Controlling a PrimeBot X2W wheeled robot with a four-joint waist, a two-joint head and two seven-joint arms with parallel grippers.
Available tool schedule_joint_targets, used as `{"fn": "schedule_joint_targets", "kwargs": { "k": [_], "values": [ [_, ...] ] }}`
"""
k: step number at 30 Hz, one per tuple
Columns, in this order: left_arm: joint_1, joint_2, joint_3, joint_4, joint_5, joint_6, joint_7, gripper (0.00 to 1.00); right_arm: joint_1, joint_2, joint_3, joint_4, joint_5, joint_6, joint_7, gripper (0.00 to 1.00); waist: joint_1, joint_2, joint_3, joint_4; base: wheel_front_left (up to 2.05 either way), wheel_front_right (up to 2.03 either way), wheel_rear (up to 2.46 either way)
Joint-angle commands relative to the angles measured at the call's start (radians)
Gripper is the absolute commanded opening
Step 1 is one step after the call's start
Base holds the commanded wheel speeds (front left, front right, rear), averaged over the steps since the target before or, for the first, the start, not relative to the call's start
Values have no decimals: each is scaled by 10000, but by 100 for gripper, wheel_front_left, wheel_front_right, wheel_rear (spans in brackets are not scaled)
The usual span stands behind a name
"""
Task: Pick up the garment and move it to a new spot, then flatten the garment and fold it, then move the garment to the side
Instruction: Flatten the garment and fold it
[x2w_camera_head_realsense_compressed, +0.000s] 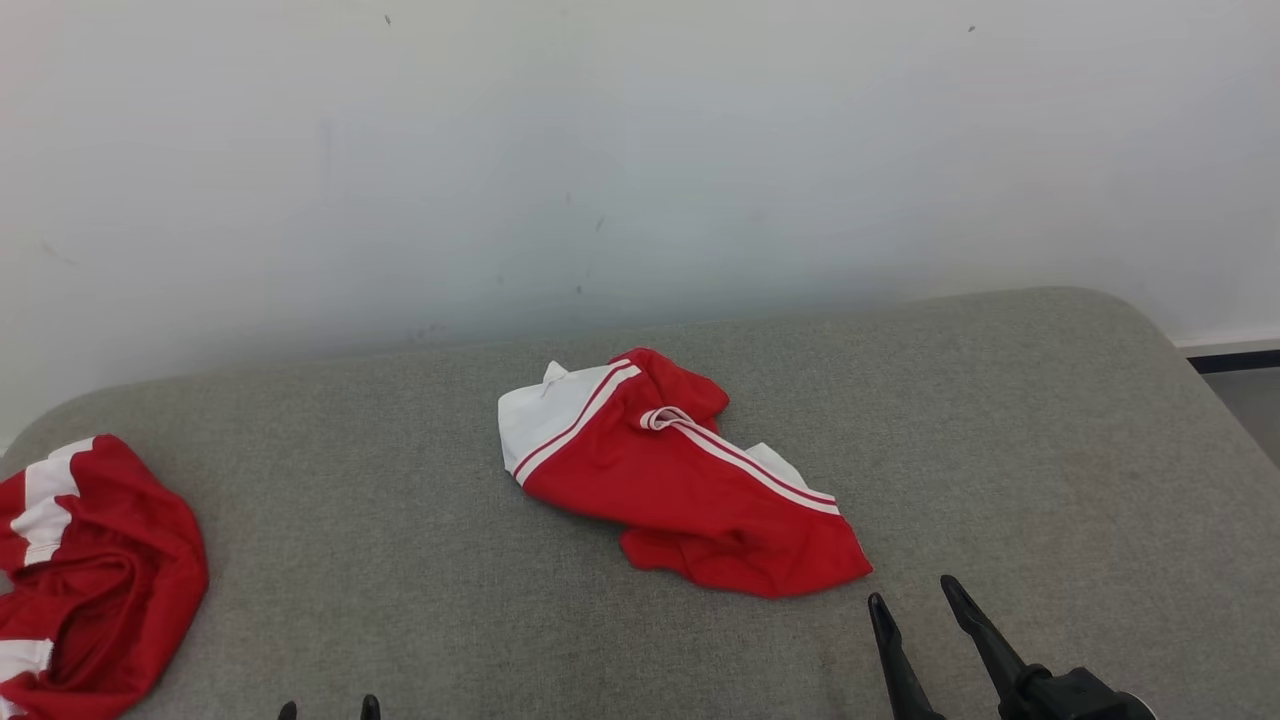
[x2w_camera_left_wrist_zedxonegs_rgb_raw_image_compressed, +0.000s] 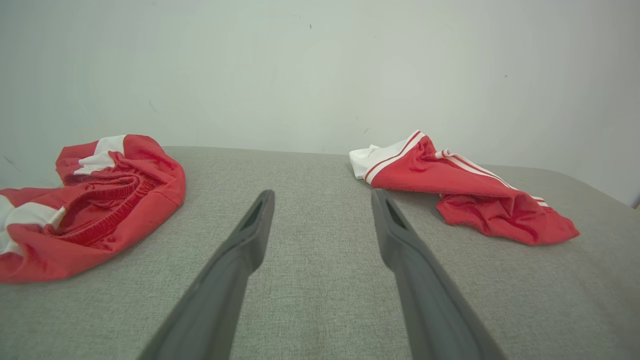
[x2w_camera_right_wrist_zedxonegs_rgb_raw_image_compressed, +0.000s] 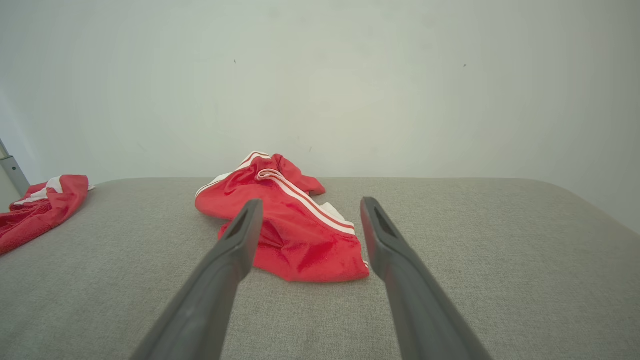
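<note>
Garment (x2w_camera_head_realsense_compressed: 690, 490) — red, with white stripes and a white panel at one end — lies crumpled on the grey fabric-covered tabletop (x2w_camera_head_realsense_compressed: 1050, 450), just ahead of the right jaws. In the head view its nearest red corner sits just beyond the tips of the right jaws' dark fingers (x2w_camera_head_realsense_compressed: 897, 655), slightly to their left, with a thin strip of bare tabletop between them. The right jaws stand apart and hold nothing. In the right wrist view the garment (x2w_camera_right_wrist_zedxonegs_rgb_raw_image_compressed: 300, 240) shows in the gap between the two fingers and beyond them, its striped edge running away towards the pale wall (x2w_camera_right_wrist_zedxonegs_rgb_raw_image_compressed: 350, 75).

The left jaws are also apart and empty. In the head view only their fingertips (x2w_camera_head_realsense_compressed: 370, 707) show, well to the left of the right jaws. In the left wrist view the garment (x2w_camera_left_wrist_zedxonegs_rgb_raw_image_compressed: 450, 185) lies ahead of them and off to their right, well apart from the fingers.

A second red-and-white garment (x2w_camera_left_wrist_zedxonegs_rgb_raw_image_compressed: 100, 210) — bunched, its elastic waistband showing — lies ahead of the left jaws and to their left, well apart from the first.
</note>
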Motion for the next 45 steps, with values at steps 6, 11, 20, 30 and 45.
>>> {"fn": "schedule_joint_targets", "kwargs": {
  "k": [6, 11, 20, 30, 45],
  "values": [
    [-121, -5, 51, -50, -32, 17, -47, 100, -154, -56, 40, 30, 19, -7, 0, 100, 0, 0, 57, -51, 0, 0, 0],
    [-172, -5, 45, -54, -101, -22, -47, 100, -143, -85, 37, 35, 41, -7, 0, 100, 0, 0, 117, -108, 0, 0, 0],
    [-615, -5, -107, 95, -109, -306, -47, 100, -288, -89, -38, 118, 75, -7, 0, 100, 0, 0, 398, -485, 0, 0, 0],
    [-1839, -4, -863, 528, 27, -794, -46, 100, -568, -137, -83, 110, 31, -7, -1, 100, 0, 0, 986, -1215, 0, 0, 0],
    [-4521, 170, -1838, 2263, 1041, -1839, -46, 100, -1088, -9, 16, 45, 89, -7, -1, 100, 0, 0, 2141, -2469, 0, 0, 0]
  ]
}}
